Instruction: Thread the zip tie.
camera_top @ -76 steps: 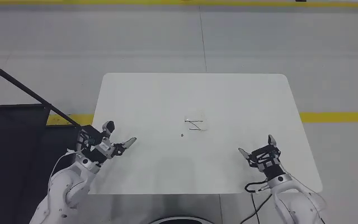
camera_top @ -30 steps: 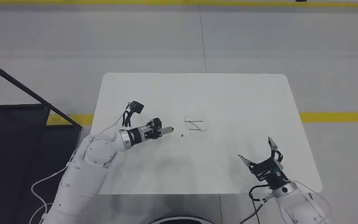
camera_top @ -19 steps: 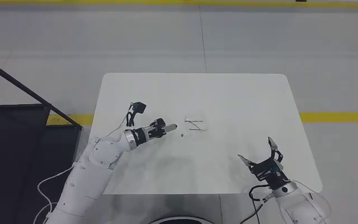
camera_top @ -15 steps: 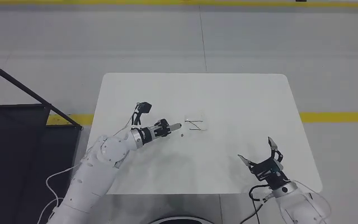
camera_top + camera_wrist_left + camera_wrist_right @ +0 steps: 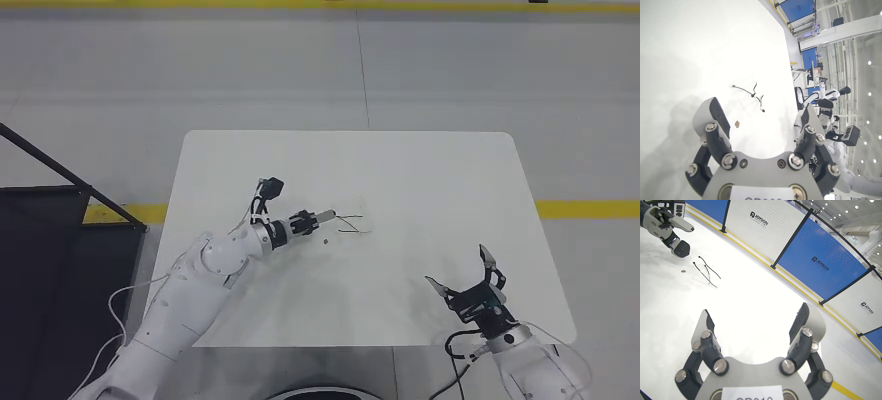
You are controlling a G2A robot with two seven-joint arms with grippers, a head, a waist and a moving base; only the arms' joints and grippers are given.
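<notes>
Panel logos, cropped label
A dark logo with lettering marks the white perforated wall panel (image 5: 761, 219), a dark one the blue perforated panel (image 5: 819, 262); the white wrist label (image 5: 752, 393) shows cropped, unreadable characters.

My table (image 5: 696, 47) reads white, smooth, faintly sheened. Zip ties (image 5: 753, 95): thin black plastic on a clear, glossy sheet (image 5: 352, 212). My left gripper (image 5: 762, 106) and right gripper (image 5: 755, 308): matt grey shells, black ribbed pads (image 5: 797, 321), polished metal screws.
</notes>
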